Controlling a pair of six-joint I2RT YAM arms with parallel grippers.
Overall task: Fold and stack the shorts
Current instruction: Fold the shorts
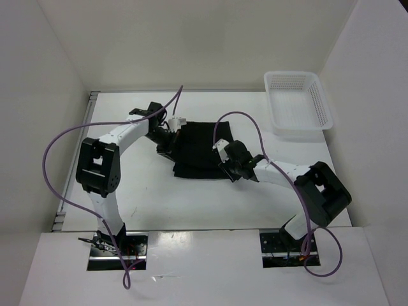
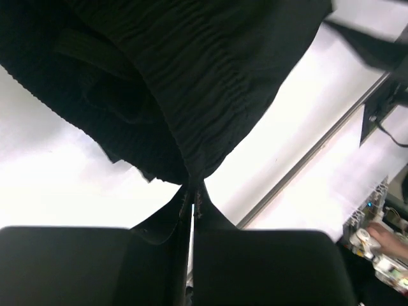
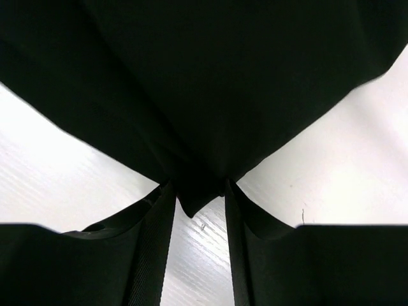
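Shorts (image 1: 199, 150) are clamped at the waistband by the left end effector (image 2: 192, 191), and only a corner is between the right end effector's closing fingers. Uneven pulling could slip that corner free.

Top view: I can't make out tips of left claw (image 1: 167, 137) or right claw (image 1: 220, 153). They're black on black against shorts (image 1: 201, 143), with wrist housings over them. Left wrist view: shorts run off top and left edges; hardware (image 2: 382, 245) at bottom right blurred, unreadable. Right wrist view: fingertips (image 3: 159, 217) end buried in fabric; shorts cut by top edge.
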